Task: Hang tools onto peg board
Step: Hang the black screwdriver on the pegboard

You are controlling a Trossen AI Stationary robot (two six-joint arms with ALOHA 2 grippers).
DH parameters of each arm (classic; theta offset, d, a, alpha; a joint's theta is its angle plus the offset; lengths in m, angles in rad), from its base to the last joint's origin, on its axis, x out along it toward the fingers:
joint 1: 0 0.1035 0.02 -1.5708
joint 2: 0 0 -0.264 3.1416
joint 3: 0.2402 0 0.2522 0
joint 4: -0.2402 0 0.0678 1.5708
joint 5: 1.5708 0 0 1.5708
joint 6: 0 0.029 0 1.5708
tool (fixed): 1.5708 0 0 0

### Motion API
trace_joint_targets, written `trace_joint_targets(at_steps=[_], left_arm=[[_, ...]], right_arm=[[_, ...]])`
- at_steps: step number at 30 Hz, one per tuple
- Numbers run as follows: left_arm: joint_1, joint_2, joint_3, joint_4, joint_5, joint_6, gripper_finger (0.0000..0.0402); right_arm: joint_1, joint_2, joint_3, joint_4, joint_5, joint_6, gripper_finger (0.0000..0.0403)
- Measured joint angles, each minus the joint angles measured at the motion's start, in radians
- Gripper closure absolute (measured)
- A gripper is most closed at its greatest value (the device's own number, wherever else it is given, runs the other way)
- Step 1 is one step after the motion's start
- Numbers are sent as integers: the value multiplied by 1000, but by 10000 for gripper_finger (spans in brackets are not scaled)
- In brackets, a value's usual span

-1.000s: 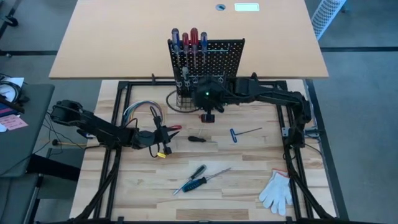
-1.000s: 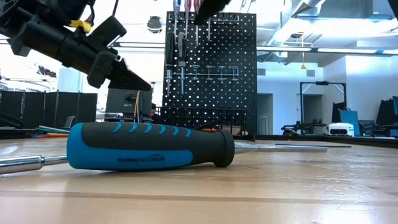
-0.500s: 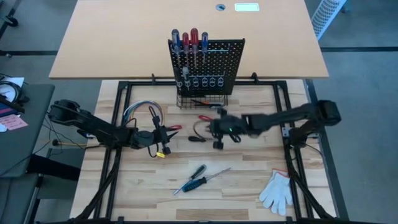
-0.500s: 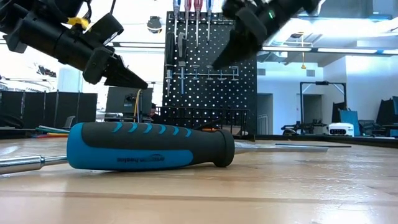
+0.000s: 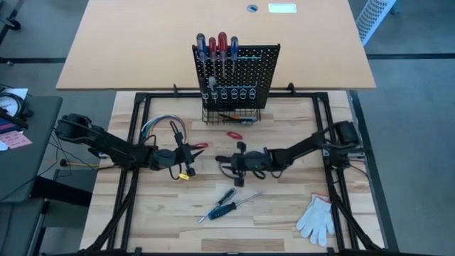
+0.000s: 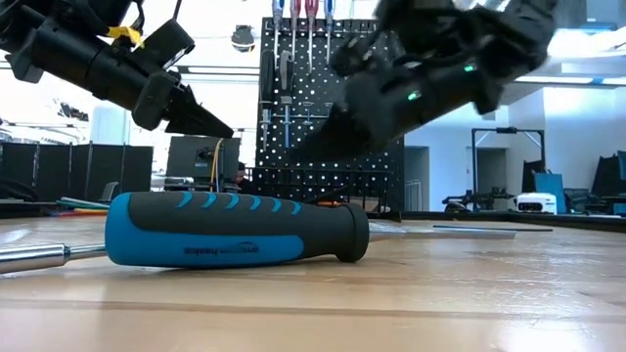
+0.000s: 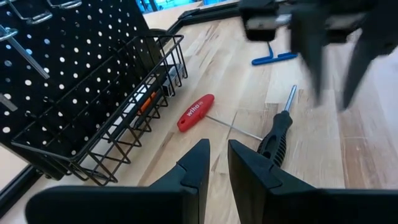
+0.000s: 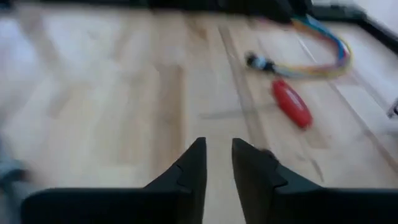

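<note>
The black peg board stands at the table's far middle. Several red and blue screwdrivers stand in its top holders, and a wire basket sits at its base. A small black screwdriver, two short red ones and a blue T-key lie on the table. My right gripper hovers by the black screwdriver with its fingers a little apart and empty. My left gripper waits left of it, narrowly open and empty.
A blue-handled screwdriver and a dark one lie near the front middle. A white glove lies at the front right. A bundle of coloured wires lies behind my left gripper. The black frame rails edge the work area.
My right gripper has left the peg board and swept down toward the table's near edge. It now stands low over the table by the small black screwdriver. My left arm has kept still.
</note>
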Motion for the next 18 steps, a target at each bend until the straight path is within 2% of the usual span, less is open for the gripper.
trace_joint_targets(at_steps=[4,8,10,14,18], left_arm=[[0,0,0,-18,1,-18,348],[0,2,-1,-41,2,-25,348],[0,2,-1,-44,2,-25,348],[0,2,-1,-43,2,-28,348],[0,2,-1,-48,2,-31,348]], right_arm=[[-49,29,156,-270,-20,-1,237],[-105,78,336,-549,-148,22,164],[-126,126,417,-626,-199,17,144],[-142,222,548,-780,-207,4,141],[-146,277,627,-907,-204,5,165]])
